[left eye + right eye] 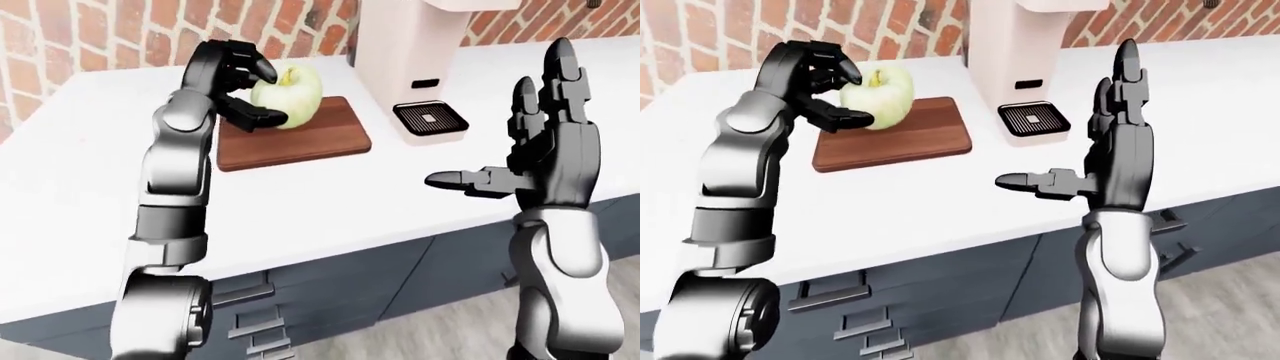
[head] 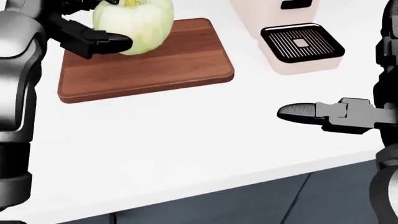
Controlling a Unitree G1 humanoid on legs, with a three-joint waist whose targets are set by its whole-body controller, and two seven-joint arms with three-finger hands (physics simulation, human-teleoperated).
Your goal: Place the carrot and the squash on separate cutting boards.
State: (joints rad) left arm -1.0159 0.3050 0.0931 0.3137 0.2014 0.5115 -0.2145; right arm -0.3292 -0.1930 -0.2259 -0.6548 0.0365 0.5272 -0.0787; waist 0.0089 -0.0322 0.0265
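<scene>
One hand, the left hand (image 1: pixel 235 86), grips the squash (image 1: pixel 288 97) tight, just over the cutting board (image 1: pixel 300 139). Right hand (image 1: pixel 545 142) is spread wide, holding nothing, well away from the board. Dropped too early, the round squash could roll off the board.

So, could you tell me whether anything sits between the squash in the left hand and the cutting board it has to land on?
Nothing visible does. The left hand grips the squash right over the upper left part of the cutting board, whose wooden top shows bare. The coffee machine stands off to the board's right, clear of the path.
</scene>
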